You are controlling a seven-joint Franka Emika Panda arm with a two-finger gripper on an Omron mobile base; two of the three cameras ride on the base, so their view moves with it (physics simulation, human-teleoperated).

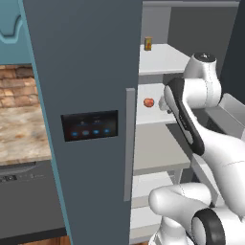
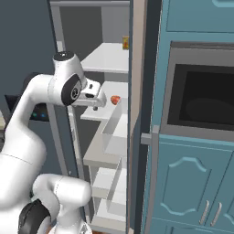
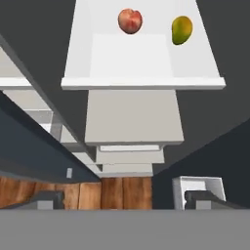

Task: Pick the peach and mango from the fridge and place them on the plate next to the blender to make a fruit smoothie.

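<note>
Here the first pick is in hand: the fridge (image 1: 86, 95) stands open and the arm reaches toward the white shelf (image 3: 141, 63) that carries both fruits. The peach (image 3: 130, 21) lies about midway between the shelf's front and back edges, left of middle in the hand view, with the mango (image 3: 181, 30) beside it to the right, apart from it. The gripper (image 3: 132, 199) hovers in front of the shelf's front edge, above the lower shelves, its fingers wide apart and holding nothing. In the right base view the hand sits just short of the peach. Judging by this, the next move calls for advancing over the shelf toward its back edge, centring on one fruit, then closing without nudging the other.
</note>
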